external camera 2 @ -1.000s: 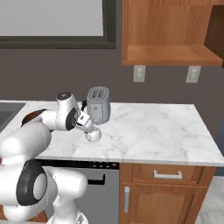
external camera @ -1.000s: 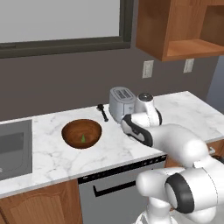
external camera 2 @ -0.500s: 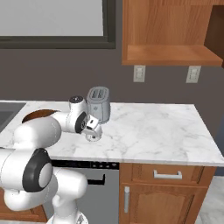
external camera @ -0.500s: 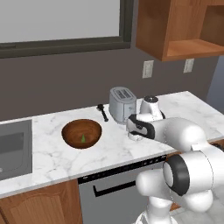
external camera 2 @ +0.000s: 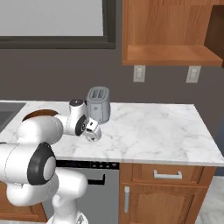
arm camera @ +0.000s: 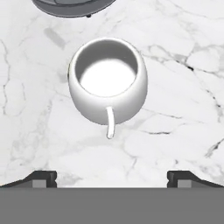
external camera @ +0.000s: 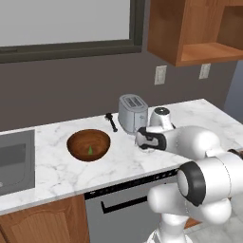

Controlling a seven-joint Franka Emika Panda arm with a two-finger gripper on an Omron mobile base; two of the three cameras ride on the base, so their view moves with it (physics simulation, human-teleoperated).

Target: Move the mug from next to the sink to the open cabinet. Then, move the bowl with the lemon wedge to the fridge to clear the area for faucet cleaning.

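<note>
Below hand (arm camera: 112, 177): white mug (arm camera: 108, 86), upright, empty.

mug (arm camera: 108, 89): upright on the counter (external camera: 57, 163), in front of the toaster (external camera: 132, 113)
bowl (external camera: 88, 144): between sink (external camera: 16, 160) and toaster
lemon wedge (external camera: 89, 150): in bowl

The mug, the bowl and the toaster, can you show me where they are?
mug (arm camera: 108, 87), hand view, on its white inner bottom.
bowl (external camera: 88, 144), left base view, on its brown inside wall.
toaster (external camera 2: 98, 104), right base view, on its grey front side.
</note>
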